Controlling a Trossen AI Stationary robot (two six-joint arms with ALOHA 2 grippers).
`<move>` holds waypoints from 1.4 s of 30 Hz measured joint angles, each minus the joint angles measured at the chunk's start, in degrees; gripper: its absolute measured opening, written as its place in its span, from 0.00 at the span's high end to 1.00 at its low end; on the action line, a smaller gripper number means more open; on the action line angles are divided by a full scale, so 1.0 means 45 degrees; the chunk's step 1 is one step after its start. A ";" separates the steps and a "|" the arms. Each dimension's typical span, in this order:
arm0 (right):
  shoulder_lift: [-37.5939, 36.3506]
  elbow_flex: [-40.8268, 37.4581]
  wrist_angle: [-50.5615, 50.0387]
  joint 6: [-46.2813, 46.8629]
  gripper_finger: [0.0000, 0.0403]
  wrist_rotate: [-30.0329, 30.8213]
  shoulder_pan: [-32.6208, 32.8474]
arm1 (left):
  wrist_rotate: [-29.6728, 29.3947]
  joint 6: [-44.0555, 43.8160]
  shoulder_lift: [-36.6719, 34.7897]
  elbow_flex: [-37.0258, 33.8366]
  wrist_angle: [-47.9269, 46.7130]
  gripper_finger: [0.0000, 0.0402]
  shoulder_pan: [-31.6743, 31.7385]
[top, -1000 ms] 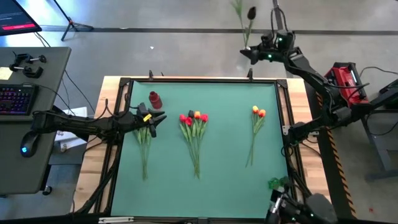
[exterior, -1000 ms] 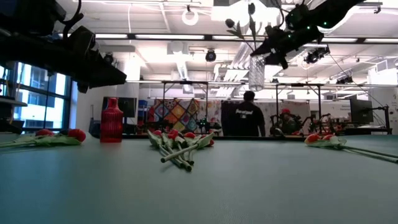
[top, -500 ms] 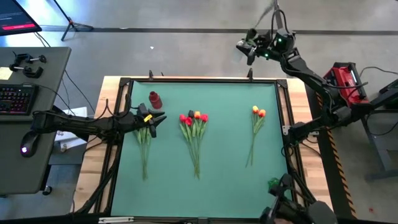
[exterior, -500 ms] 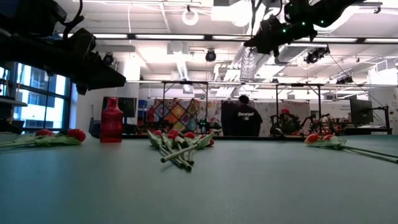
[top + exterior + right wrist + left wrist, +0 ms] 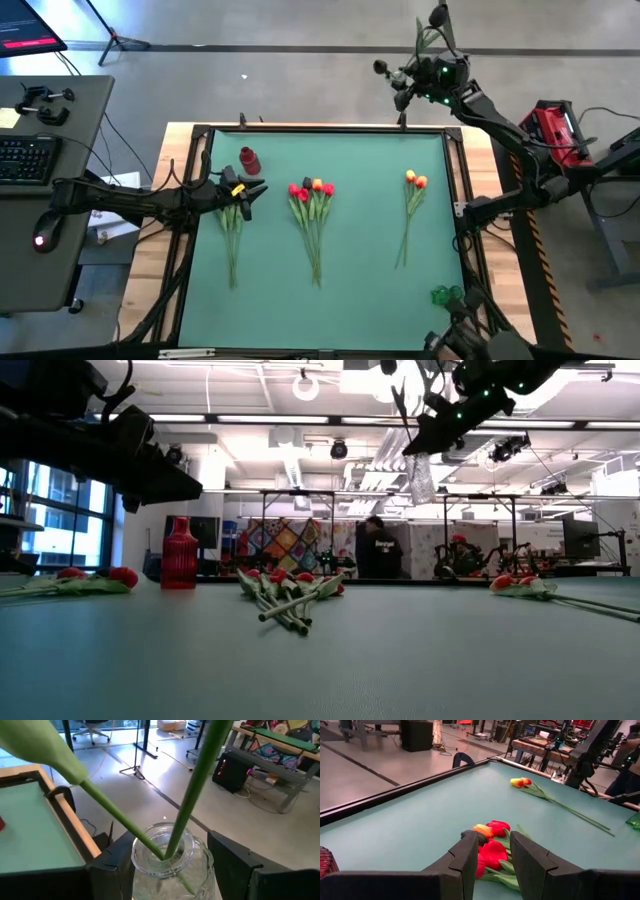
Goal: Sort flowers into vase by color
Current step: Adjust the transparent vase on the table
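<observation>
Since a second ago my right claw [image 5: 412,82] has turned and tilted the clear vase [image 5: 167,852] nearly in place beyond the table's far edge; it grips the vase between its fingers [image 5: 235,860], green stems [image 5: 195,790] inside. Left claw [image 5: 492,855] hovers parted over its flower bunch [image 5: 232,232], holding nothing. Middle bunch [image 5: 312,215] lies beside it; orange pair [image 5: 412,205] farther right.
</observation>
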 joint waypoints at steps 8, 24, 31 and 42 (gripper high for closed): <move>-0.0987 0.0001 -0.1044 -0.0268 0.54 0.1522 0.0025 | -0.0029 -0.0077 0.0000 0.0000 0.0079 0.74 0.0001; -0.0899 -0.0124 -0.5393 0.1146 0.54 0.2290 -0.0064 | -0.0175 0.0258 0.0000 0.0000 0.0551 0.74 0.0002; -0.2157 -0.2797 -0.0262 0.2473 0.54 -0.0085 -0.0903 | 0.0065 0.0248 0.0002 0.0000 0.0544 0.74 -0.0040; -0.3315 -0.7897 0.3846 0.4461 0.54 -0.0569 -0.1821 | 0.0170 0.0243 0.0000 0.0000 0.0453 0.74 -0.0092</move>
